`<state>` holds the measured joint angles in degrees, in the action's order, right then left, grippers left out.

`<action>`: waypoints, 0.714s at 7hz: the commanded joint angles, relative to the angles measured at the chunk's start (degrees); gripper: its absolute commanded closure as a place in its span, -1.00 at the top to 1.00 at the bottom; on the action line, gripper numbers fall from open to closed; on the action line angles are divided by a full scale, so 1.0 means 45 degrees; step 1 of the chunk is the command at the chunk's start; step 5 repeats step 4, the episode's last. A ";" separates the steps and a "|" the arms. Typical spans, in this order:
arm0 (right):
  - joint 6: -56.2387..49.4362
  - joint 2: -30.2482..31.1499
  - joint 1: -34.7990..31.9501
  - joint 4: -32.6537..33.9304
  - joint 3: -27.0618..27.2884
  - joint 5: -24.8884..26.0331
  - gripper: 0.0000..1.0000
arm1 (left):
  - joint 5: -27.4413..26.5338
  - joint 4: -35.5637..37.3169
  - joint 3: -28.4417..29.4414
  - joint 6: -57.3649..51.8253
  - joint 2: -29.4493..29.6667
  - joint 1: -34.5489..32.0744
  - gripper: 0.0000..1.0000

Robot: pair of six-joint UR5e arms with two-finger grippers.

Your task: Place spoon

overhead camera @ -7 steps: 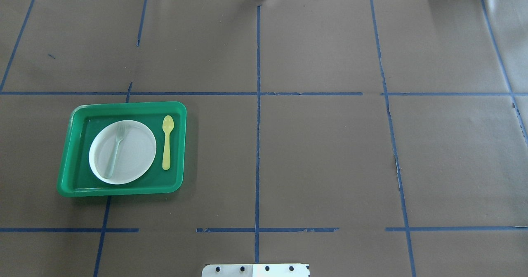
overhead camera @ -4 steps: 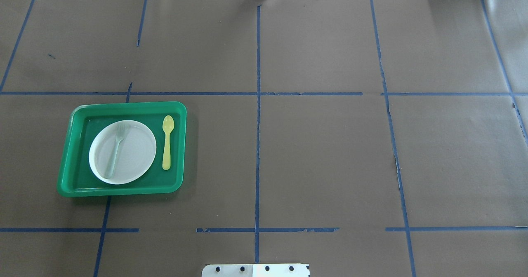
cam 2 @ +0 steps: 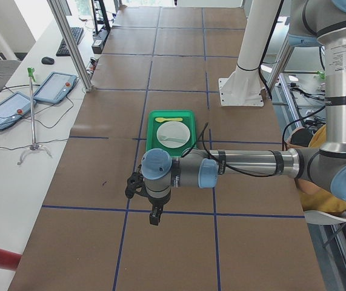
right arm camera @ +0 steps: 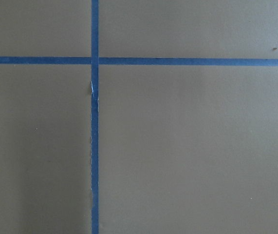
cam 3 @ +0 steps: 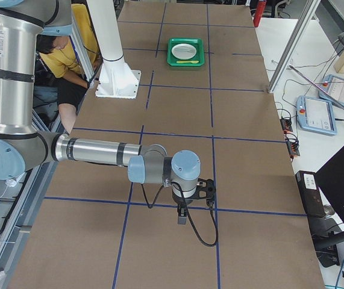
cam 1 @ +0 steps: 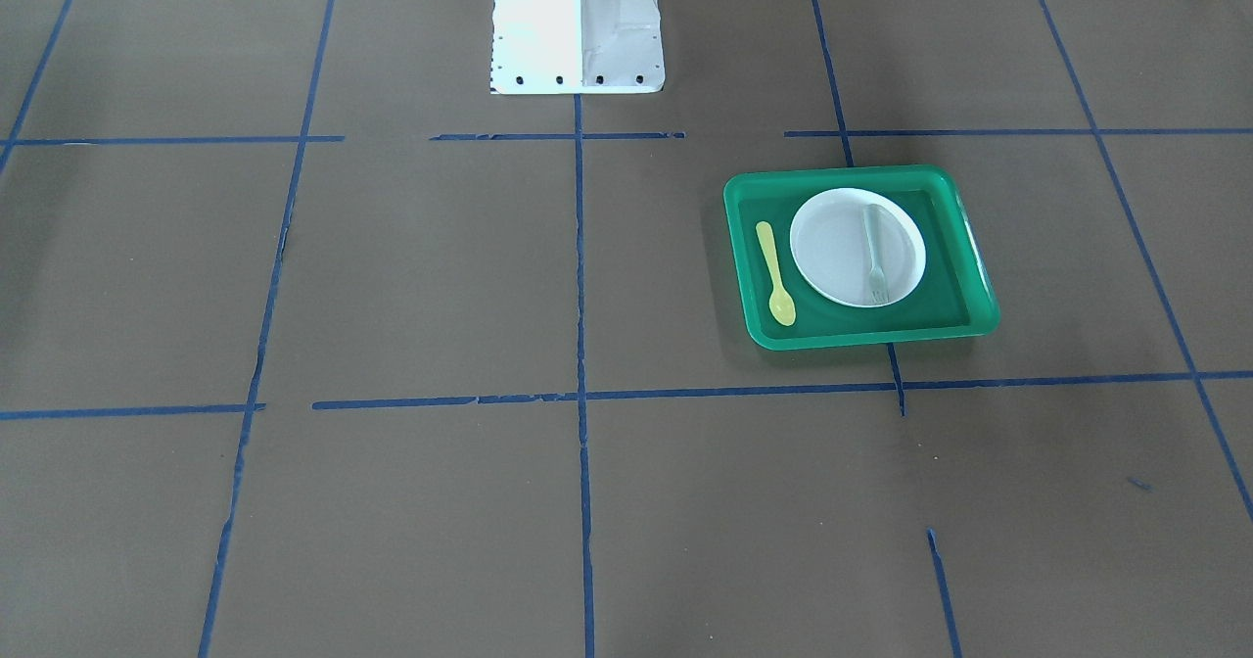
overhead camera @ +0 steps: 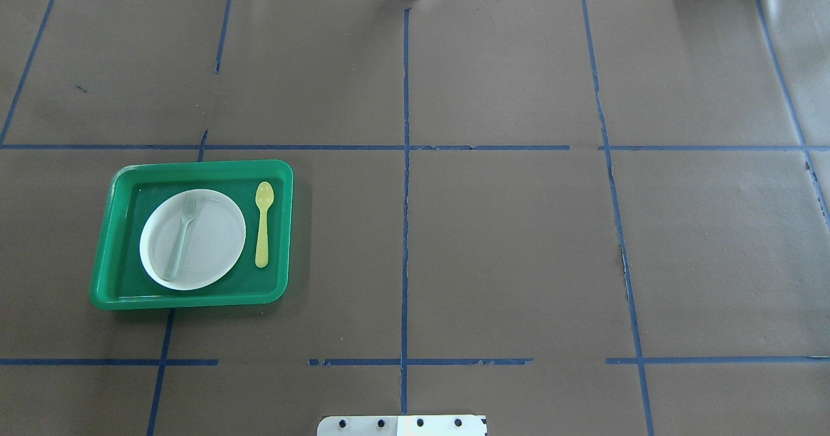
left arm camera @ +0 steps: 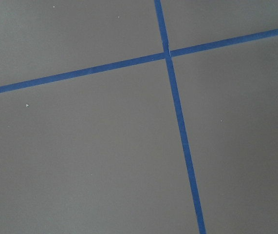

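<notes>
- The left gripper [cam 2: 153, 218] points down from a level, outstretched forearm at the table's left end; its opening cannot be told.
- The right gripper [cam 3: 182, 218] is posed likewise at the right end, its opening equally unclear.
- The spoon [overhead camera: 262, 225] lies in the green tray [overhead camera: 104, 254], just beside the white plate [overhead camera: 217, 241].

The brown desk [right arm camera: 192, 146] fills the view. A vertical tape [right arm camera: 95, 161], blue, runs down the left part and crosses a horizontal tape [right arm camera: 192, 61] near the top. Just below the crossing, the vertical tape has a pale nick [right arm camera: 92, 90]. A dark speck [right arm camera: 274, 48] sits at the upper right.
</notes>
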<state>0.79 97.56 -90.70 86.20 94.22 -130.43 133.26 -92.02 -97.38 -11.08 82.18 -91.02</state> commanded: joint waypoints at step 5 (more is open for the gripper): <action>0.0000 0.0000 0.0000 0.0005 0.0000 0.0000 1.00 | 0.0017 -0.0001 0.0037 0.0039 -0.0039 -0.0008 1.00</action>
